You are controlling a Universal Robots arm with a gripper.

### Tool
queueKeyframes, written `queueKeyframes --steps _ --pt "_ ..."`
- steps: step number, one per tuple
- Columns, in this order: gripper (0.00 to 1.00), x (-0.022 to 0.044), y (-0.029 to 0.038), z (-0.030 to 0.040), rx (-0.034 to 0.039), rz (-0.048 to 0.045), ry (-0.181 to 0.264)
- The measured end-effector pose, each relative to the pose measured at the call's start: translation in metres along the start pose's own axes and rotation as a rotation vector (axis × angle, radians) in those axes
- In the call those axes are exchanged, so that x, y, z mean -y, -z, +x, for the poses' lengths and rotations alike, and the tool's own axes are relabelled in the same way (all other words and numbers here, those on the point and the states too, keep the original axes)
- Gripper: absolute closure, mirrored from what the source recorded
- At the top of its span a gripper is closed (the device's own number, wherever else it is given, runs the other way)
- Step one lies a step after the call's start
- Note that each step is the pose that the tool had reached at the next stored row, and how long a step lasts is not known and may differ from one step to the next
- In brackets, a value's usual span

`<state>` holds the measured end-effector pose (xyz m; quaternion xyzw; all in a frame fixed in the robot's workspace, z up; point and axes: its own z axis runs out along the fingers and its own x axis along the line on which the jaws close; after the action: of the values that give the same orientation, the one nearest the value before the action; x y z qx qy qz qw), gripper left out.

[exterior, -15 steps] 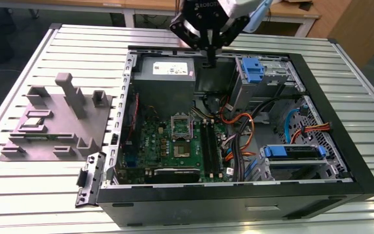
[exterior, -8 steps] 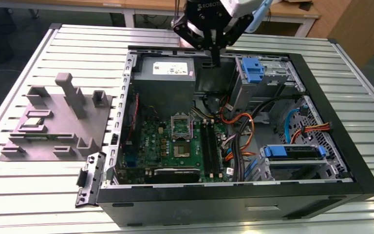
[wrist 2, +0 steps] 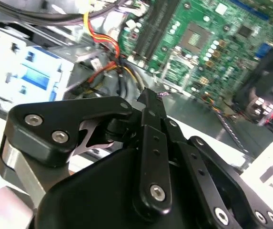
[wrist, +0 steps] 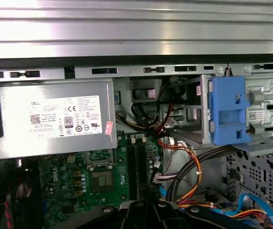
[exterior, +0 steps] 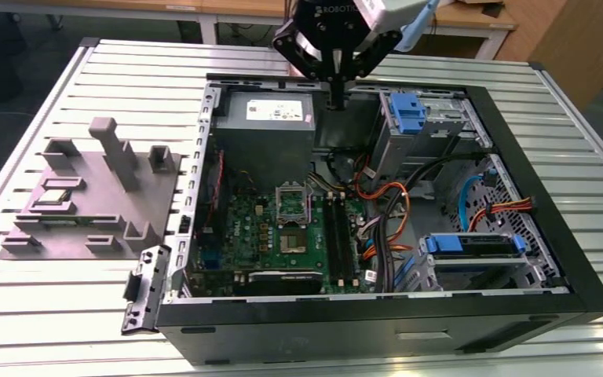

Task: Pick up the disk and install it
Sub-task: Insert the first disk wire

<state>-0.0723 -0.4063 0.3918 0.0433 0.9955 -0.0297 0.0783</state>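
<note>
The disk (exterior: 469,245), a grey drive in a blue carrier, lies flat in the drive bay at the exterior view's lower right corner of the open computer case (exterior: 553,259). My gripper (exterior: 335,97) hangs over the back of the case, far from the disk, between the power supply (exterior: 268,111) and the upright blue latch (exterior: 407,111). Its fingers are shut together with nothing between them, which also shows in the second wrist view (wrist 2: 148,97). The first wrist view looks down on the power supply (wrist: 55,119) and the blue latch (wrist: 229,112).
The case lies on a slatted metal table (exterior: 595,157). A grey fixture plate (exterior: 92,196) with upright blocks stands on the exterior view's left. Inside the case are a green motherboard (exterior: 280,228) and loose orange, red and blue cables (exterior: 385,204).
</note>
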Motion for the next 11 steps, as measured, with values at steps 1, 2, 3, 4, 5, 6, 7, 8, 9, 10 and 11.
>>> queueKeyframes --steps 1,2,3,4,5,6,7,8,9,10,11 --pt "0.9 0.0 0.0 0.0 -0.0024 0.0001 0.0" --pt "0.9 0.0 0.0 0.0 -0.0027 0.0002 0.0" --pt "0.9 0.0 0.0 -0.0001 -0.0029 0.0002 0.0" --pt "0.9 0.0 0.0 0.0 -0.0031 0.0003 0.0" --pt "0.9 0.0 0.0 -0.0001 -0.0031 0.0002 0.0" --pt "0.9 0.0 0.0 -0.0001 -0.0031 0.0002 0.0" --pt "0.9 0.0 0.0 0.0 -0.0031 0.0002 0.0" --pt "0.9 0.0 0.0 -0.0001 -0.0031 0.0002 0.0" --pt "0.9 0.0 0.0 -0.0001 -0.0031 0.0002 0.0" --pt "0.9 0.0 0.0 -0.0001 -0.0032 0.0002 0.0" --pt "0.9 0.0 0.0 -0.0001 -0.0032 0.0002 0.0"
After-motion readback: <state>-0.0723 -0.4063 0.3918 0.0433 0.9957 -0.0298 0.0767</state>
